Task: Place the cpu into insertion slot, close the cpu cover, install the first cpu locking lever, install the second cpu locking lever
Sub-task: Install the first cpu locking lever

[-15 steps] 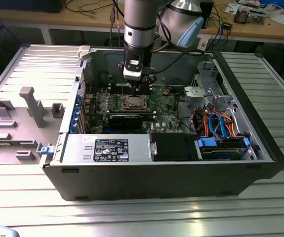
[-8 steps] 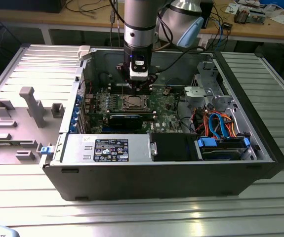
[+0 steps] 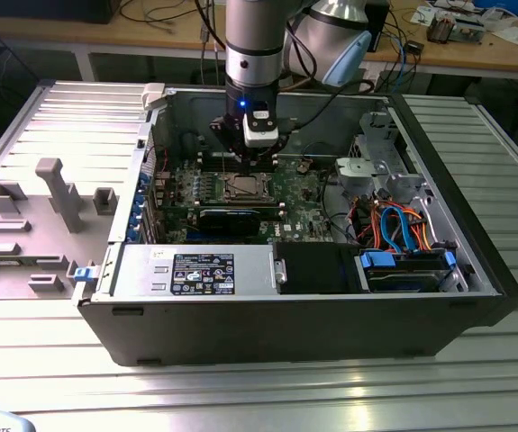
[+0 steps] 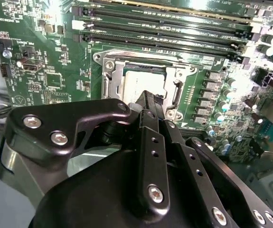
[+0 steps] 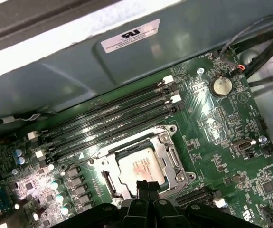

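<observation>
Dull silver-grey metal: the cpu (image 5: 138,167) lies flat in the insertion slot (image 5: 106,180), amid the green board (image 5: 231,156). The cpu cover (image 5: 171,154), a thin silver frame, lies down round it w/ the chip top showing thru the window. Locking levers: can't tell how they stand. The gripper (image 5: 147,186) hangs over the socket's edge, its fingertips (image 4: 145,102) pressed together w/ nothing btwn them; whether they touch the frame, can't tell. Long black memory slots (image 5: 108,121) run beside the socket, on the side away from the gripper. A coin battery (image 5: 220,85) sits further off on the board. In the exterior view the arm (image 3: 251,45) comes straight down into the open pc case (image 3: 331,333), which sits on a ribbed metal table (image 3: 240,396). A grey plastic fixture (image 3: 51,193) lies at the exterior view's left, apart from the case.
</observation>
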